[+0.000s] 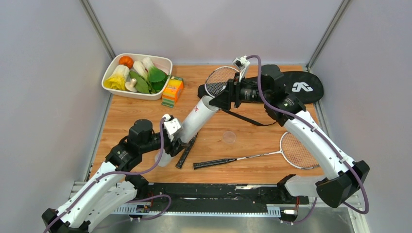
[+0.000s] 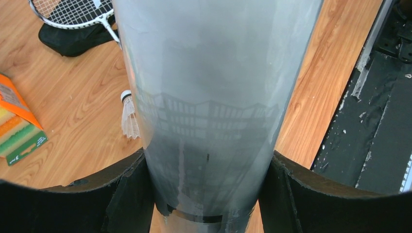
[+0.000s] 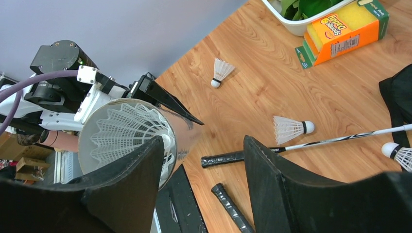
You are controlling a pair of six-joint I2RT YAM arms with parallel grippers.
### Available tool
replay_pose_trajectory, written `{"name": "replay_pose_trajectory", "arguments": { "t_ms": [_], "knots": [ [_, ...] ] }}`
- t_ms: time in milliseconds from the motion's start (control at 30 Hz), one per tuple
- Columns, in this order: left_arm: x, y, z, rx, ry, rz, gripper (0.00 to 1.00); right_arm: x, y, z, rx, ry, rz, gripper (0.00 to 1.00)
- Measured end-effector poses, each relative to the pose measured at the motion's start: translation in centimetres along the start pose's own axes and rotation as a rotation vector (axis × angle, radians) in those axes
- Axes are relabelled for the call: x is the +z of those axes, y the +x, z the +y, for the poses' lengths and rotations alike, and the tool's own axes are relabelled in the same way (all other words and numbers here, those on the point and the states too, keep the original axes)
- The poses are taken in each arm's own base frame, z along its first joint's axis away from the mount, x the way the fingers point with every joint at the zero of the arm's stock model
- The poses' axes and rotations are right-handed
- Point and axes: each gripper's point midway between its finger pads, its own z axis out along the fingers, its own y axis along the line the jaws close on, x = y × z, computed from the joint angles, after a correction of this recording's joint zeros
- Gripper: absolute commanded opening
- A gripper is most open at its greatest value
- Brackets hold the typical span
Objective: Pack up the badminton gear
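Observation:
My left gripper is shut on the lower end of the long white tube, which tilts up to the right. My right gripper is open and empty at the tube's open mouth. A white shuttlecock sits inside the mouth. Three more shuttlecocks lie on the table. One racket rests its head on the black bag. The other racket lies at the front right.
A white dish of toy vegetables and an orange-and-green box stand at the back left. A clear round lid lies mid-table. A black rail runs along the near edge. Grey walls close in on three sides.

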Motion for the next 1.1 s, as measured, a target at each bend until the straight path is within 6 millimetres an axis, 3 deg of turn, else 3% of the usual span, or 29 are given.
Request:
{"name": "replay_pose_trajectory", "arguments": {
  "t_ms": [267, 433, 533, 633, 733, 833, 933, 1100],
  "knots": [
    [0.0, -0.1, 0.7, 0.005, -0.037, -0.003, 0.6, -0.2, -0.6, -1.1, -0.002, 0.065, -0.026, 0.83],
    [-0.1, 0.0, 1.7, 0.007, -0.098, 0.005, 0.61, -1.8, -2.8, -3.0, -0.01, 0.151, -0.109, 0.84],
    [-0.3, -0.1, 2.1, 0.008, -0.119, 0.004, 0.6, -3.6, -4.3, -5.1, -0.014, 0.2, -0.185, 0.82],
    [-0.4, -0.1, 2.3, 0.009, -0.131, 0.001, 0.6, -4.9, -4.3, -7.8, 0.005, 0.236, -0.231, 0.77],
    [-0.5, -0.3, 2.3, 0.009, -0.137, -0.005, 0.6, -5.1, -2.7, -11.5, 0.056, 0.267, -0.228, 0.72],
    [-0.7, -0.5, 2.3, 0.012, -0.143, -0.016, 0.6, -4.0, -0.3, -15.5, 0.111, 0.298, -0.182, 0.65],
    [-1.0, -0.8, 2.3, 0.015, -0.147, -0.031, 0.6, -2.1, 3.1, -20.0, 0.173, 0.332, -0.099, 0.56],
    [-1.1, -1.4, 2.3, 0.02, -0.15, -0.054, 0.6, 0.2, 8.9, -26.4, 0.28, 0.368, 0.031, 0.51]
  ]
}}
